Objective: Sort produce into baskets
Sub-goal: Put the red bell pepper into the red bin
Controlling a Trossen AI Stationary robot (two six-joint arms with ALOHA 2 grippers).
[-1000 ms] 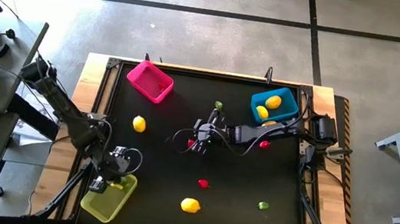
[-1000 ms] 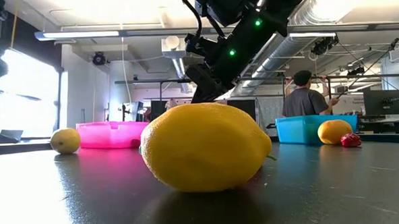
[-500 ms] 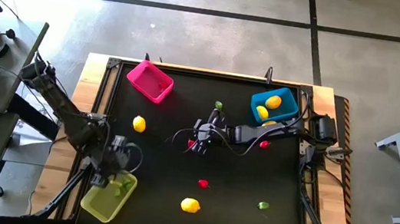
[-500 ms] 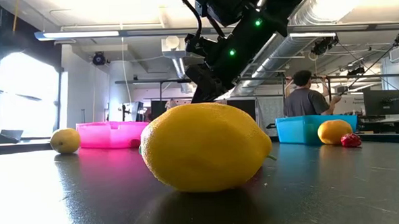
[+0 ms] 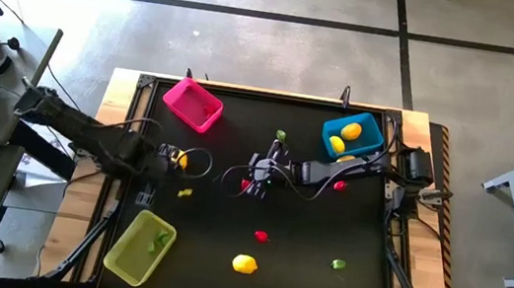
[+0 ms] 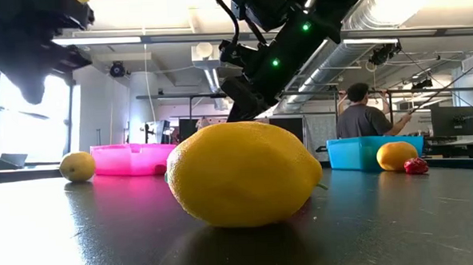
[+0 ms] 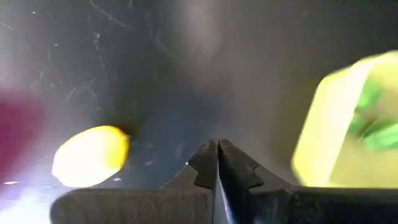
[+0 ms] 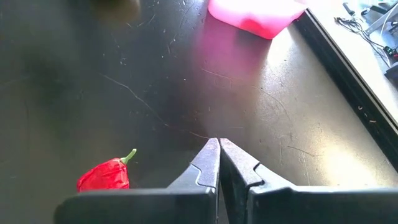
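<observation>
The left gripper (image 5: 172,158) is seen above the black table (image 5: 300,269), just beside a lemon (image 5: 180,158) that lies between the pink basket (image 5: 193,104) and the yellow-green basket (image 5: 139,246); its fingers (image 7: 205,163) are pressed together and nothing is held between them; a small yellow patch is part of this gripper. Green pieces (image 5: 158,240) are seen inside the yellow-green basket. The right gripper (image 5: 254,180) is placed near the middle of the table, on the side of the blue basket (image 5: 351,137); its fingers (image 8: 207,163) are also closed on nothing, and a red pepper (image 8: 104,176) lies on the table just beside them. Two lemons (image 5: 343,138) are kept in the blue basket; a red piece (image 5: 339,186) lies on the table near that basket. A green piece (image 5: 281,135) lies between the pink basket and the blue basket. Farther from the blue basket, a second red piece (image 5: 261,235), a lemon (image 5: 243,263) and a green piece (image 5: 339,264) lie apart from each other.
</observation>
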